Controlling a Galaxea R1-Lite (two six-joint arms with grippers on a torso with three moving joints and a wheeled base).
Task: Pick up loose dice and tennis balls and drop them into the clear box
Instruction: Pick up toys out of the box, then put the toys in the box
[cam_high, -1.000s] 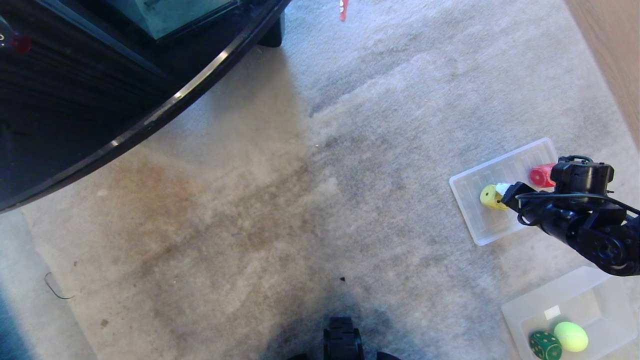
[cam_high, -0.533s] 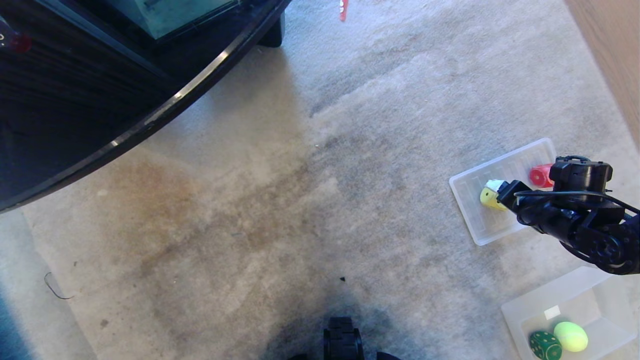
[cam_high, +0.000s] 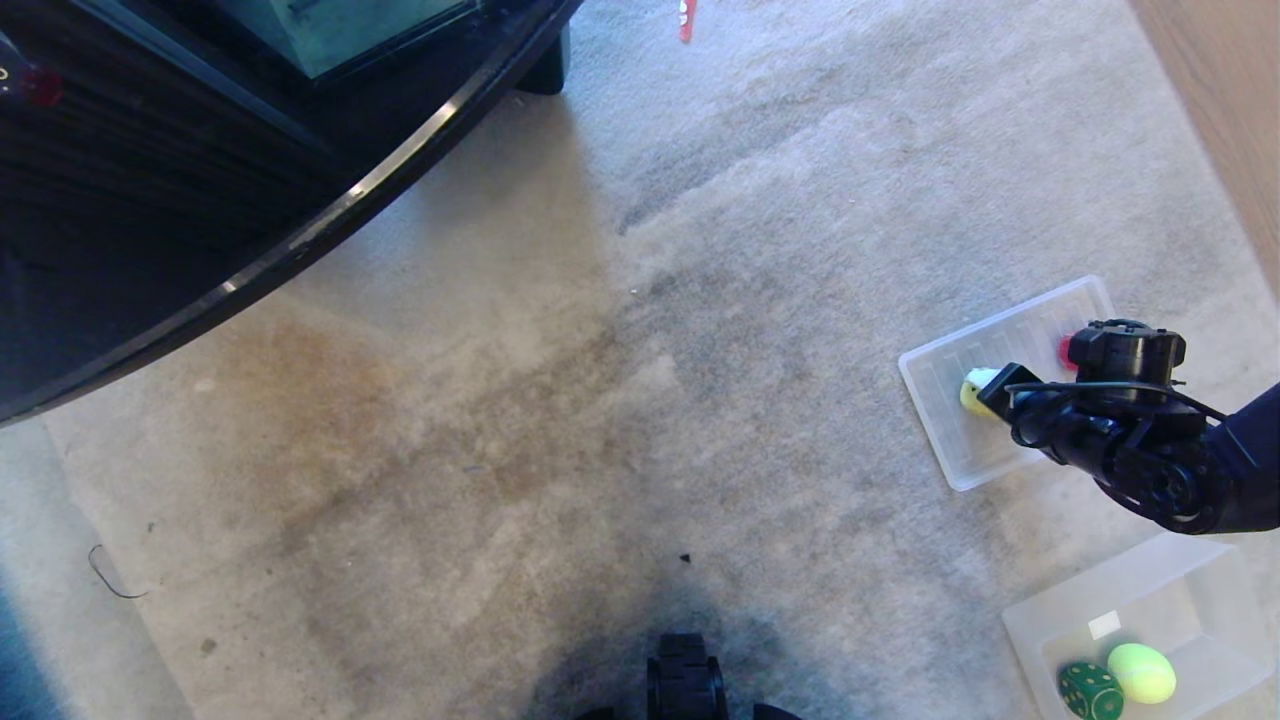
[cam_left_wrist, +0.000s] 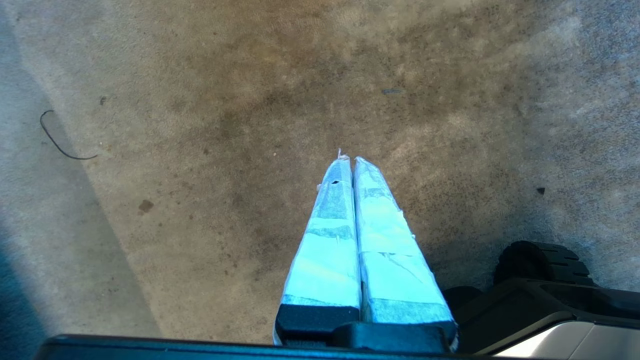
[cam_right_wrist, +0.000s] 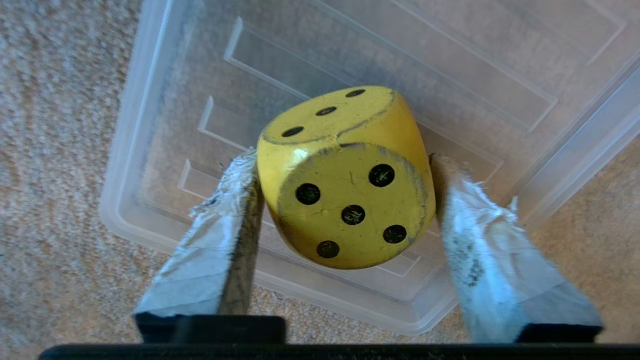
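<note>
left gripper (cam_left_wrist: 353, 160) closed, parked | right gripper (cam_right_wrist: 345, 175) jaws spread, lowered

Bright sunlight, sharp, bluish shadows

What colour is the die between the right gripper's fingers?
Yellow with black pips: the yellow die shows best in the right wrist view.
</note>
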